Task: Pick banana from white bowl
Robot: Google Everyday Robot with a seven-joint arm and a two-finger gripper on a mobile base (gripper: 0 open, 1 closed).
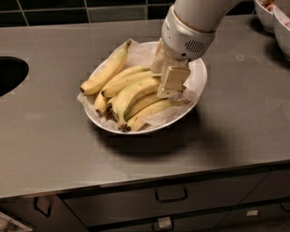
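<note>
One white bowl (198,74) sits near the middle of the frame on the grey metal desk (59,145). It is wide and shallow and lined with crumpled white paper (137,52).

Six bananas seem to lie in it, though they overlap and the count is not certain. One is the banana (132,94), the thickest and most strongly curved. One is a straighter, green-tinged banana (106,70) along the upper-left rim, and four are thinner yellow bananas.

One white arm (199,18) comes in from the top right and carries one end effector (168,84). The end effector is low inside the right half of the bowl, right at the upper right ends of the middle bananas. It is part open, and I cannot tell whether it grips anything.

The banana lies in the centre of the pile. Its long axis runs from lower left to upper right, and it bows upward. Its dark stem tip points toward the lower-left rim. Its other end runs toward the end effector and is hidden there.

The dark ends of several bananas crowd together at the lower left, so they are hard to tell apart.

At the upper right corner, two more white bowls (282,27) are cut off by the frame edge. A dark round opening (9,74) in the desk is cut off at the left edge. Dark wall tiles (90,9) run along the top. Below the desk are drawer fronts, and one handle (171,195) shows clearly.
</note>
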